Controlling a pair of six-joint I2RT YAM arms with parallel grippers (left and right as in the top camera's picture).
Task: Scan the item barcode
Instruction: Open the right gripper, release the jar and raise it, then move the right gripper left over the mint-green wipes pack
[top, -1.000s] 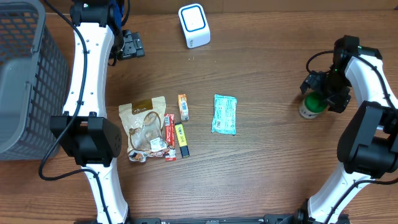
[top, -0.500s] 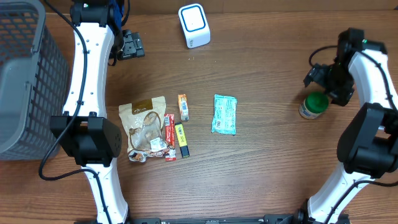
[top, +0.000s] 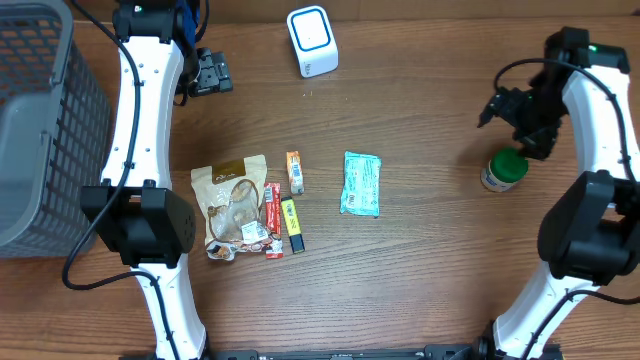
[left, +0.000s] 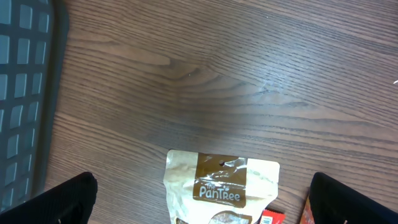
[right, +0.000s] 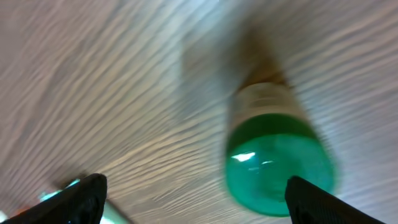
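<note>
A small jar with a green lid (top: 503, 170) stands upright on the table at the right; in the right wrist view the jar (right: 280, 163) is blurred, below and to the right of the jaws' middle. My right gripper (top: 508, 106) hovers open just beyond the jar, apart from it, and its fingers (right: 198, 198) hold nothing. The white scanner (top: 312, 40) sits at the far middle. My left gripper (top: 210, 72) is open at the far left; from its wrist view (left: 202, 202) it looks down on the table with a PanTree pouch (left: 222, 186) under it.
A beige pouch (top: 233, 203), several snack bars (top: 283, 205) and a teal packet (top: 361, 183) lie in the middle of the table. A grey mesh basket (top: 40, 130) stands at the left edge, and its wall (left: 25, 93) shows in the left wrist view.
My right gripper was open low by the green-lidded jar and has risen away toward the far side. The jar stays standing. The left arm has not moved.
</note>
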